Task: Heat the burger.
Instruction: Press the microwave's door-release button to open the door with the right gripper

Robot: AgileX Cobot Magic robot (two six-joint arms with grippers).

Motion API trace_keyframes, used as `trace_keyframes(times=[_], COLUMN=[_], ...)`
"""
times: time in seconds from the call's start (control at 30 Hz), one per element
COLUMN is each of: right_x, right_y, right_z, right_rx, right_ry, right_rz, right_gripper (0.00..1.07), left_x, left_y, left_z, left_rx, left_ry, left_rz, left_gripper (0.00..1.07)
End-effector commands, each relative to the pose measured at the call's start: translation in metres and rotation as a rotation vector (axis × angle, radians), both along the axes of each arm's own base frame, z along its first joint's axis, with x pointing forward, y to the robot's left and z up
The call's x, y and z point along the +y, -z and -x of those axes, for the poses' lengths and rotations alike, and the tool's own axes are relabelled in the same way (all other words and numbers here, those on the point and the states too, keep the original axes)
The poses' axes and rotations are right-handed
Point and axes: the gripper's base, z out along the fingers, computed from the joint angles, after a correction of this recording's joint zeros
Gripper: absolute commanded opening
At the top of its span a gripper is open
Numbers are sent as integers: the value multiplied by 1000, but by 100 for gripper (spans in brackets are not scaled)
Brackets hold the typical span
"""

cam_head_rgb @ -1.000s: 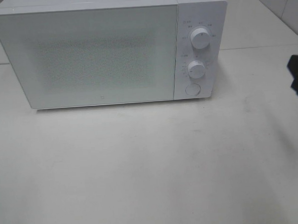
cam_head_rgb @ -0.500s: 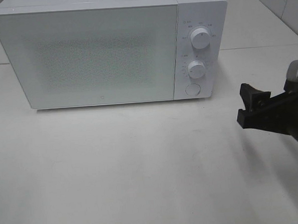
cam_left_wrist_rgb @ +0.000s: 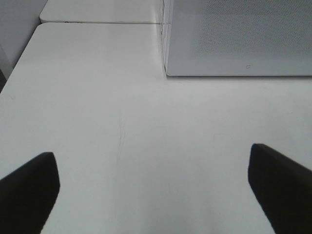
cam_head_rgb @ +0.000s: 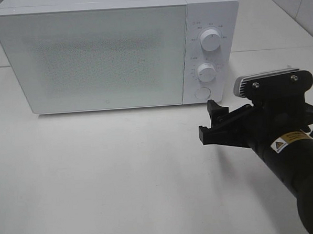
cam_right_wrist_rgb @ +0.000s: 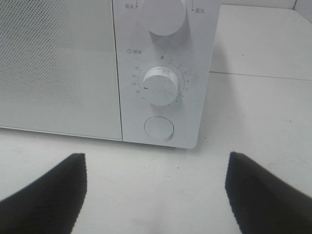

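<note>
No burger in sight, boxy white microwave oven (cam_head_rgb: 90, 57) shut: progress unclear. Right tool (cam_head_rgb: 207, 122) apart, empty, facing round white button (cam_right_wrist_rgb: 159, 128); left tool (cam_left_wrist_rgb: 156, 190) apart.

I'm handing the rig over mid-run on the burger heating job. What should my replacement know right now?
Left gripper: open, empty, over bare table near the microwave's left front corner.
Right gripper: open, empty, off the table in front of the control panel, facing the round button below the lower dial.
Burger: in no view. The door is shut and frosted, so I cannot tell whether the burger is inside.
Done: nothing can be confirmed from these views.
Left: find the burger, probably by opening the door, then heat it.
</note>
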Motion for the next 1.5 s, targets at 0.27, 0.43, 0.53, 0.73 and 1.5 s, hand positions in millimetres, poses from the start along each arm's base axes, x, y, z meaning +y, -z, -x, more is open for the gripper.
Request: trace_keyframes(times=[0.27,0.43,0.53,0.73,1.5], right_x=[10,7,7,7,9], right_y=[-3,-1,0,1,2], right_z=[-7,-7,-7,-6,-6], right_rx=[-50,-22,-3,38,152], right_ry=[34,81,109,194,463], right_rz=[-4,-57,-153,-467,-1482], right_gripper=[76,76,76,76,11], left_x=[0,0,0,0,0], left_y=[0,0,0,0,0], left_z=[3,3,3,3,3], left_rx=[-27,-27,-27,-27,-27], left_ry=[2,2,2,2,2], left_rz=[5,5,5,5,5], left_gripper=[105,105,105,105,105])
